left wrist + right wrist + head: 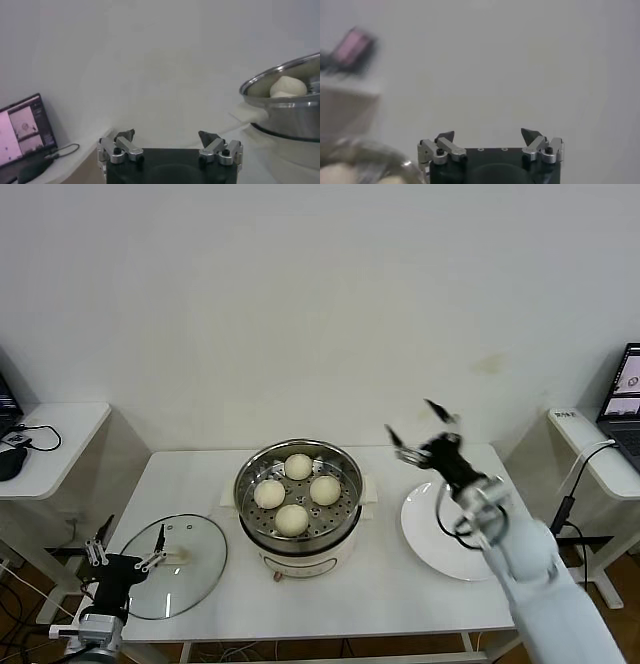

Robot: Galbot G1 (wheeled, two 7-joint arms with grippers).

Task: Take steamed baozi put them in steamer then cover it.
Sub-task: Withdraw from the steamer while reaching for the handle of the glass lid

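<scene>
Four steamed baozi [296,493] in steamer [252,529]. Cover [195,577] at 9 o'clock, uncovered. Left gripper [126,556] wide, empty; right gripper [418,429] wide, empty. Risk: glass lid slips if handle gripped off-centre.

I'm seeing the white surface [400,589] carrying three things. The steamer [299,496] is sitting at the centre on its white base. The cover [180,566] is lying flat at eight o'clock from it, and a white plate [437,536] is resting at four o'clock.
</scene>
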